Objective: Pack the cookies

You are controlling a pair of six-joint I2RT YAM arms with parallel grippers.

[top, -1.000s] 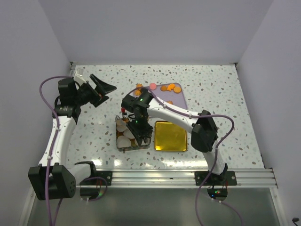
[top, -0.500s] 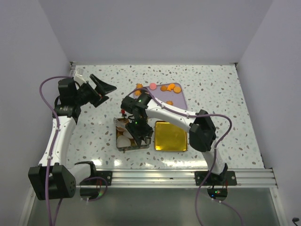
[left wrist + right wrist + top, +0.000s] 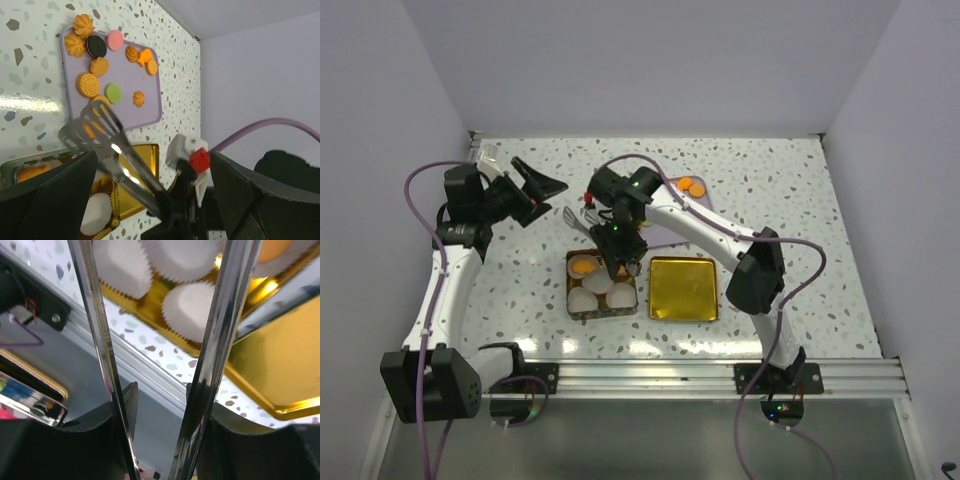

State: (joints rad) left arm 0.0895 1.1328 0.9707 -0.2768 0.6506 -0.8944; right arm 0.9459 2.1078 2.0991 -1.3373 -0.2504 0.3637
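- Done, as far as can be judged: one orange cookie (image 3: 583,267) lies in a paper cup at each far corner of the gold tin (image 3: 604,314). The other paper cups (image 3: 620,293) that show in the tin look white and unfilled.
- Left to do: nearly all the cookies (image 3: 89,85) lie on the lavender tray (image 3: 125,75) at the far side of the counter (image 3: 770,180), so the packing has barely begun.
- The gold lid (image 3: 683,288) lies just right of the tin, off it.
- Right gripper (image 3: 161,395): its fingers press on the two arms of the metal tongs (image 3: 107,145), whose tips hang between tin and tray. I cannot tell whether they carry a cookie.
- Left gripper (image 3: 548,192): fingers spread wide, holding nothing, raised well left of the tin.
- Materials and shapes: the cookies are flat and small, mostly round and orange with ridged edges, a few rosette-shaped, plus a pink (image 3: 115,39), a green (image 3: 113,93) and a black one (image 3: 95,46). The cups are pleated paper, the tin and lid are glossy and reflective, the tongs are polished steel with slotted blades, and the counter is speckled.
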